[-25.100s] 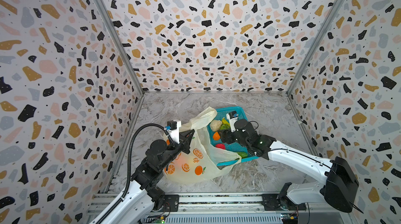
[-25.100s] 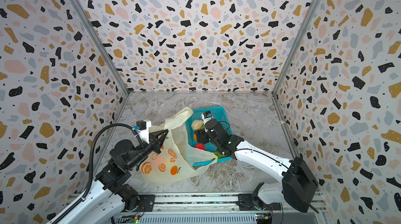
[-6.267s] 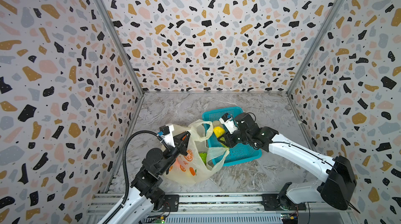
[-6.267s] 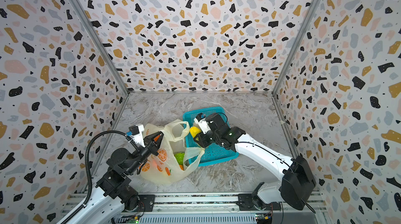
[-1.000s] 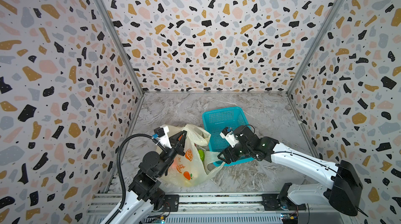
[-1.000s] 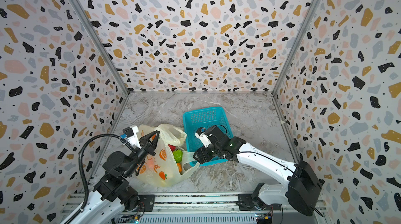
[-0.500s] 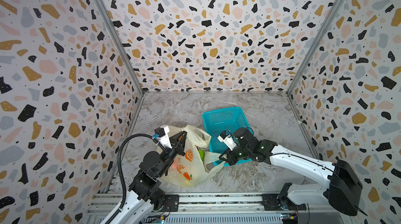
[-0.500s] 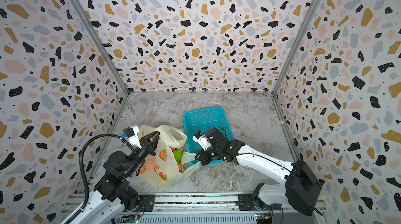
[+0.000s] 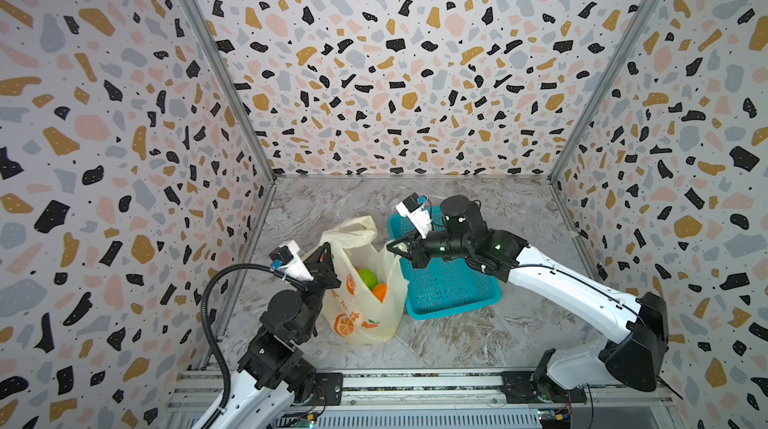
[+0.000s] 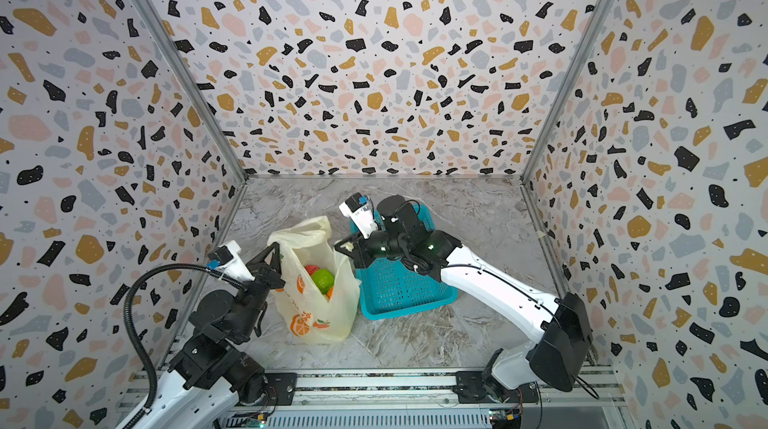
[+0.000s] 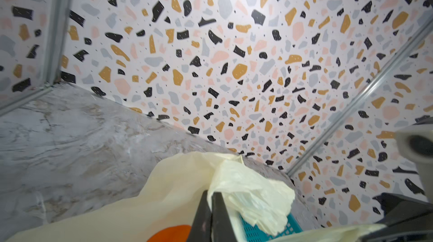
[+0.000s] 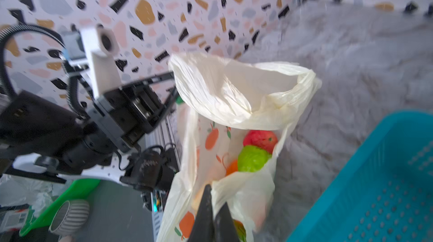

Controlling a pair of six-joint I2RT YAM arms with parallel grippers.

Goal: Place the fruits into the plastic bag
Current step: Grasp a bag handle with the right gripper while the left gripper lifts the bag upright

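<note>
The plastic bag (image 9: 365, 319) (image 10: 320, 319) stands left of the middle, pale yellow with printed oranges, its mouth held wide. My left gripper (image 9: 328, 251) (image 11: 212, 197) is shut on the bag's left rim. Across the mouth, my right gripper (image 9: 392, 246) (image 12: 215, 197) is shut on its right rim, with film pinched between the jaws. Inside lie a green round fruit (image 9: 367, 278) (image 12: 253, 161), a red piece (image 10: 311, 269) (image 12: 260, 140) and a small orange (image 9: 379, 292) (image 12: 232, 167). A loose handle (image 9: 353, 227) flops at the back. Other fruits are hidden.
A teal perforated basket (image 9: 451, 289) (image 10: 401, 287) sits right of the bag, partly under my right arm. Speckled walls close in the left, back and right. A metal rail (image 9: 415, 381) runs along the front edge.
My right gripper has shut on the bag's right rim and risen toward the back and left, pulling the mouth up and open. The left gripper keeps its hold.
</note>
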